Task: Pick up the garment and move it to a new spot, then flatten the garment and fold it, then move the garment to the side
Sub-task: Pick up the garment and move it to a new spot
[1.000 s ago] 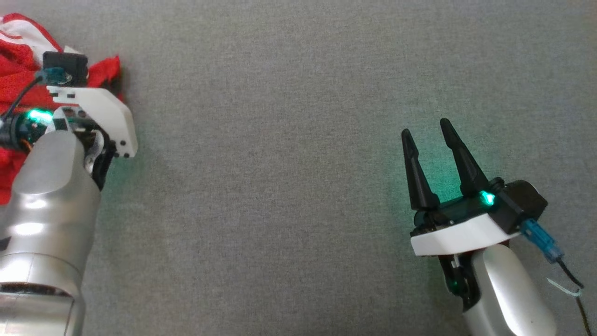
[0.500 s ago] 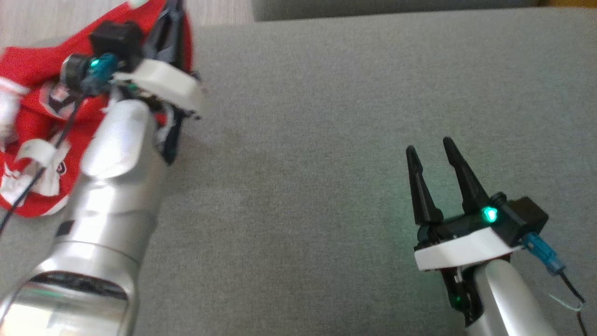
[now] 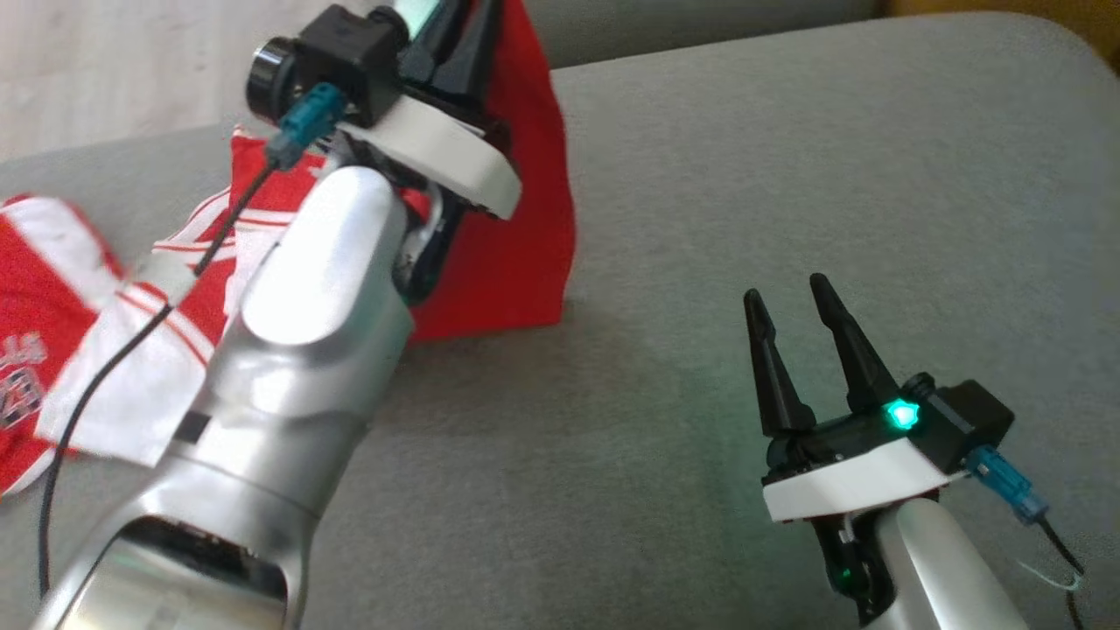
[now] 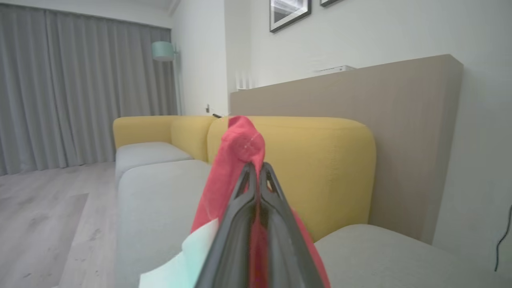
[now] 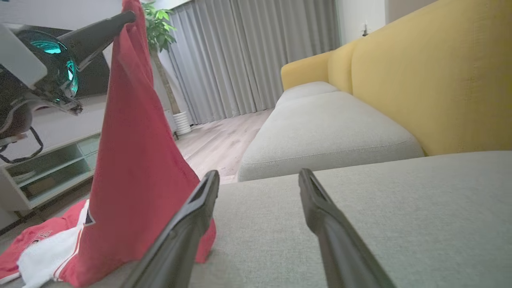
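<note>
The left gripper (image 4: 256,170) has its two dark fingers pressed together on a fold of the red garment (image 3: 516,219). It holds that fold up at the top of the head view. In the left wrist view a bunch of red cloth pokes out above the closed tips. From the pinch the garment hangs as a flat red sheet, and its lower edge touches the grey sofa cushion (image 3: 787,157) near the middle of the frame. The rest lies crumpled on the cushion at the left of the head view — white panels, red stripes and part of a print.

The right gripper (image 3: 786,290) sits at the lower right of the head view with its fingers spread and nothing between them. It is well apart from the garment.

In the right wrist view a yellow backrest (image 5: 420,80) fills the upper right. A low cabinet (image 5: 48,168) at the left edge has open compartments, and what lies in them is too blurred to tell. A white pot (image 5: 183,122) beside the curtain holds a green plant (image 5: 158,20).
</note>
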Controlling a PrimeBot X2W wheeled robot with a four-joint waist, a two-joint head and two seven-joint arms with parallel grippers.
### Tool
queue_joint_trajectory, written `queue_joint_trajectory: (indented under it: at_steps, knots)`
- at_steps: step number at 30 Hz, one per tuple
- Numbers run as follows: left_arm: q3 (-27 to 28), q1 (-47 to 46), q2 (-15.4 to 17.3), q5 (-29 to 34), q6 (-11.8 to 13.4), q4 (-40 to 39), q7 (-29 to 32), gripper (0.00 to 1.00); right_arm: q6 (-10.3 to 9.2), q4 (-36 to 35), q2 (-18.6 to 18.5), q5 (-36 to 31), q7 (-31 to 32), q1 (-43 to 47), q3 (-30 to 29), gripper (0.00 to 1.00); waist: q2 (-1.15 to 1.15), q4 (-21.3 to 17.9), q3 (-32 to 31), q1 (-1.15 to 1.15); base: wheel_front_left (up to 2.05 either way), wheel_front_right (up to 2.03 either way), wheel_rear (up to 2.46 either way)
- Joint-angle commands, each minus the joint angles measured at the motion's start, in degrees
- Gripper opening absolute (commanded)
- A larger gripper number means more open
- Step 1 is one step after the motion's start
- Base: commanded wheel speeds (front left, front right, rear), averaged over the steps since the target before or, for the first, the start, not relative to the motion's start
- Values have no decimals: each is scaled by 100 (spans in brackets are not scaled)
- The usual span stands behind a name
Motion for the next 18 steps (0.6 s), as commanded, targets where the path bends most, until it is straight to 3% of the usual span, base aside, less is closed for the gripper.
queue_joint_trajectory:
  at_steps: [1, 9, 10, 11, 18]
  knots:
    - [-45, -210, 110, -137, 98, -356, 16, 0, -4, -214, -14, 67, -61, -143, 163, 100, 0, -384, 52, 1, 0, 0, 0]
    - [-795, -589, 108, -736, 628, -854, -178, 0, -4, -240, -14, 247, -61, -251, 304, 100, 0, -1103, 270, 1, 0, 0, 0]
    - [-924, -667, 108, -814, 681, -860, -204, 33, -4, -247, -14, 271, -61, -259, 318, 100, 0, -1180, 297, 1, 0, 0, 0]
    - [-1039, -741, 108, -880, 735, -857, -240, 100, -4, -251, -14, 291, -61, -265, 329, 100, 0, -1243, 318, 1, 0, 0, 0]
    - [-1630, -1105, 108, -1252, 855, -365, -363, 100, -4, -293, -14, 367, -61, -252, 291, 100, 0, -1346, 395, 1, 0, 0, 0]
